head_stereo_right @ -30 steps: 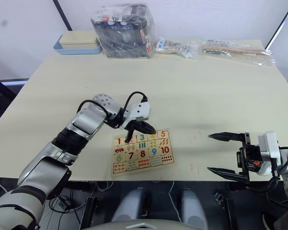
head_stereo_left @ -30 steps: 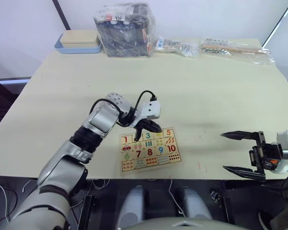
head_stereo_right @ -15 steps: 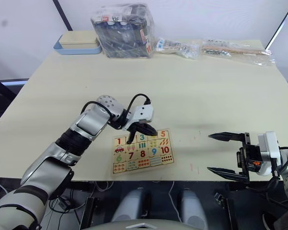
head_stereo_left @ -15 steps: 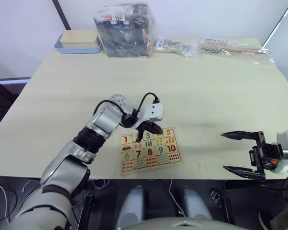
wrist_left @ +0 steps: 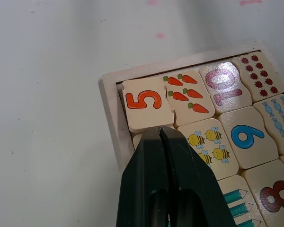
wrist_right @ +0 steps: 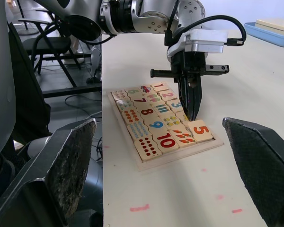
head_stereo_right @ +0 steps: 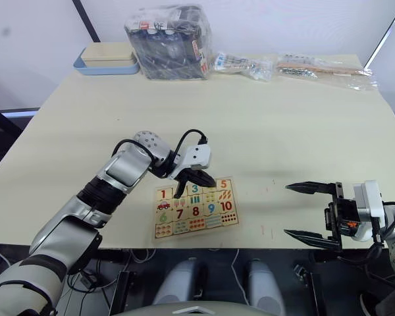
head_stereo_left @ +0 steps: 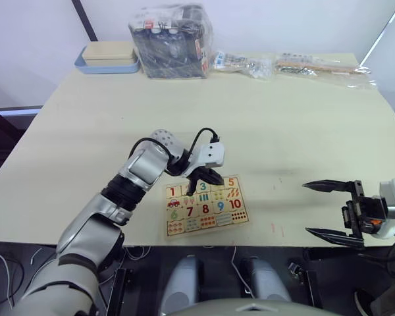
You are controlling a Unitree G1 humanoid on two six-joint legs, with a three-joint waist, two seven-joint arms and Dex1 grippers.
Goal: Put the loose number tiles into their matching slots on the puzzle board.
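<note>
One tile matters for your next move: the 5 tile (wrist_left: pixel 144 104) lies just beyond the tip of your left gripper (wrist_left: pixel 161 137), in the corner slot of the puzzle board (wrist_left: pixel 110 113), and it looks slightly askew, as if not fully seated. The fingers are pressed together with nothing between them, pointing down over the row's 4 position beside that tile. Judging by this, a short nudge away from the tool along the digit row would square it. Your left arm is bent, reaching over the board; your right gripper (head_stereo_left: pixel 332 209) hangs spread wide, well apart from the board.
</note>
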